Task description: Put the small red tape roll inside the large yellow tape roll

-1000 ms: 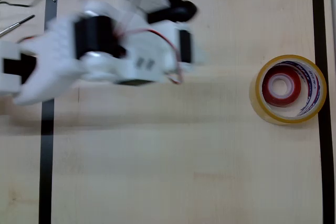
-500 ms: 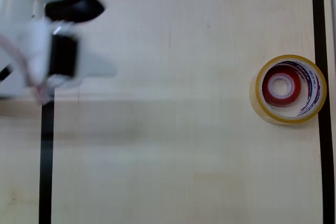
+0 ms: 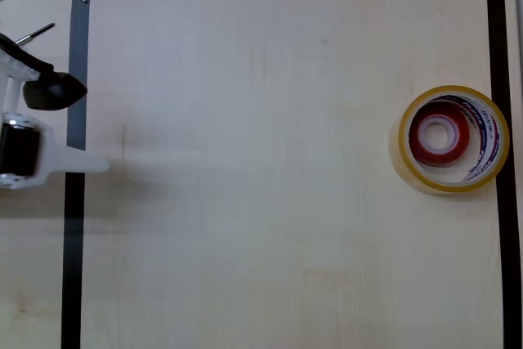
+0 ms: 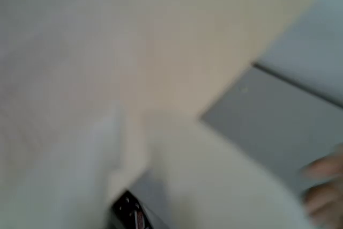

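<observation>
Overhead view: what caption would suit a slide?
Red roll nested inside yellow roll, gripper at left edge.

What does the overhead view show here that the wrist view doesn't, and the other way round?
Overhead: the small red tape roll lies inside the large yellow tape roll near the right border of black tape. The pincer sits at the far left edge, well apart from both rolls.

Wrist: a blurred picture with a grey surface at right and a person's fingertips at the right edge.

Both: the pale wooden table and white parts of the arm. Whether the pincer is open or shut cannot be told from either view.
</observation>
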`<control>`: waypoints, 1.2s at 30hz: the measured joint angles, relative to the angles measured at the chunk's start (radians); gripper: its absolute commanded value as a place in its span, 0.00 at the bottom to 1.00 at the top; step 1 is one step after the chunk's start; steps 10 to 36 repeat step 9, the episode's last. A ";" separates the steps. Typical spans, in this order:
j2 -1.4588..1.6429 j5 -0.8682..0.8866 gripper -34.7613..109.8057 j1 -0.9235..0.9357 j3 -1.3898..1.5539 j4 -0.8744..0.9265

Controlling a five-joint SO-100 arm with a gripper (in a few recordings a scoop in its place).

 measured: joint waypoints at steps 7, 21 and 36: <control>0.310 -0.046 0.24 -0.040 0.311 0.012; 0.330 -0.046 0.24 -0.026 0.341 0.012; 0.330 -0.046 0.24 -0.026 0.341 0.012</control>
